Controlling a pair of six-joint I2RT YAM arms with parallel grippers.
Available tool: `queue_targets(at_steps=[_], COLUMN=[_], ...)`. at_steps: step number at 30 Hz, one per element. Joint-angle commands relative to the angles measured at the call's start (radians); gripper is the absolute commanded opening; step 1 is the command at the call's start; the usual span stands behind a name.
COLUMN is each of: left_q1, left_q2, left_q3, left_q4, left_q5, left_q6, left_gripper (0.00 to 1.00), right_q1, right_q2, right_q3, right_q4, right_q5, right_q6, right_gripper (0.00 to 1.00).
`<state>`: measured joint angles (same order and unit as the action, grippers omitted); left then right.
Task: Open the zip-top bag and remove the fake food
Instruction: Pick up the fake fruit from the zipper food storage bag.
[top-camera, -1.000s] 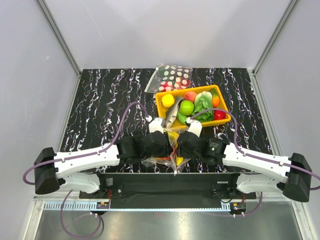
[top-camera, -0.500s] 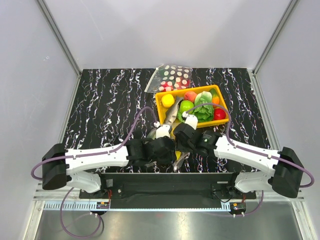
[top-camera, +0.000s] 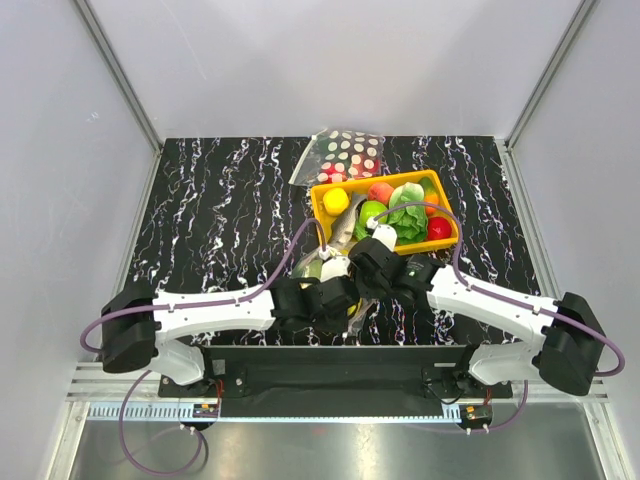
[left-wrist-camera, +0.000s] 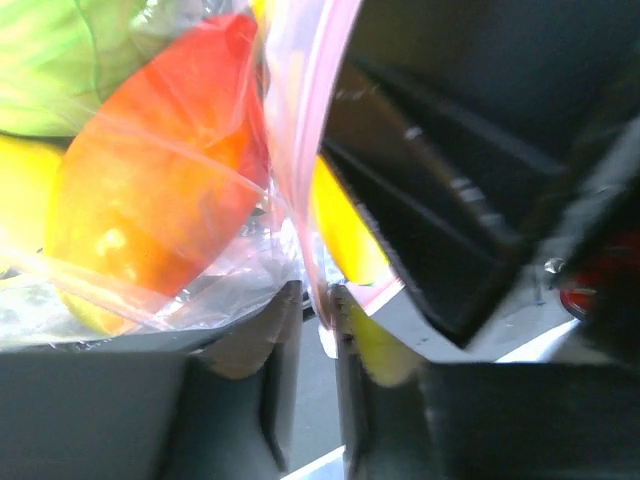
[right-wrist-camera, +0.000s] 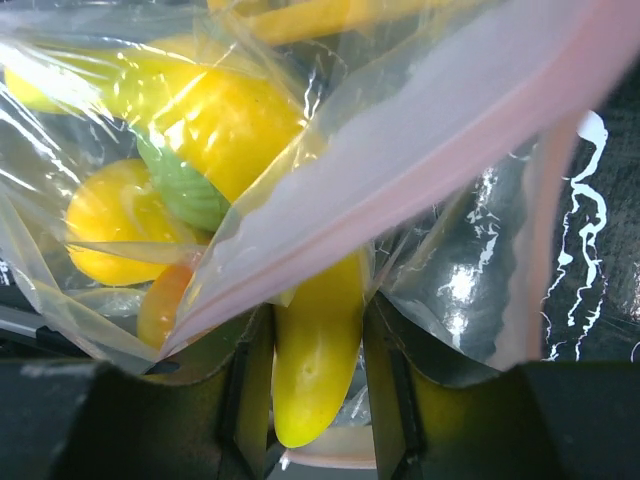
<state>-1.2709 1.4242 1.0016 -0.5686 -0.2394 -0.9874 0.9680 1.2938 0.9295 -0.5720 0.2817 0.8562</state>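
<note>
Left jaws: left gripper (left-wrist-camera: 318, 312) is clenching the pink zip strip (left-wrist-camera: 300, 120) of the crinkly see-through zip-top bag (left-wrist-camera: 230, 290).
Right jaws: right gripper (right-wrist-camera: 315, 395) is grasping a yellow banana-shaped plastic toy (right-wrist-camera: 315, 340).
Bag: sitting between both grippers near the 6 o'clock edge of the black marbled table (top-camera: 220, 220), holding glossy fake food (right-wrist-camera: 225, 120).
Technique: each gripper should be pinching one strip lip only, pulling toward 9 and 3 o'clock.
Beyond: orange plastic tray (top-camera: 400, 176) is waiting at 1 o'clock.

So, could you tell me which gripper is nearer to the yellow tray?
Right. The right gripper is by the near edge of the yellow tray; the left gripper is further away.
</note>
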Motion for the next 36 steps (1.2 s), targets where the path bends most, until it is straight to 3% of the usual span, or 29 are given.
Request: queue_targets(at_steps=[1, 10, 15, 23, 36], left_q1=[-0.008, -0.007, 0.013, 0.159, 0.321], left_q2=[0.021, 0.03, 0.051, -0.005, -0.09], left_q3=[0.04, 0.034, 0.092, 0.081, 0.055], left_q4=[-0.007, -0.039, -0.048, -0.007, -0.039], left_q5=[0.032, -0.021, -0.052, -0.026, -0.031], left_q6=[0.021, 0.015, 0.042, 0.058, 0.127], left_gripper=[0.19, 0.05, 0.06, 0.06, 0.06], right_q1=[-0.037, -0.066, -0.064, -0.064, -0.066], right_q2=[-0.042, -0.09, -0.108, -0.134, -0.154], right_q3=[0.063, 0.1, 0.132, 0.173, 0.197], right_q4=[0.046, -0.054, -0.164, -0.345, -0.477], right_q5=[0.014, -0.123, -0.266, -0.41, -0.467], right_q6=[0.001, -0.039, -0.068, -0.109, -0.129], right_gripper=[0.21, 0.21, 0.21, 0.21, 0.21])
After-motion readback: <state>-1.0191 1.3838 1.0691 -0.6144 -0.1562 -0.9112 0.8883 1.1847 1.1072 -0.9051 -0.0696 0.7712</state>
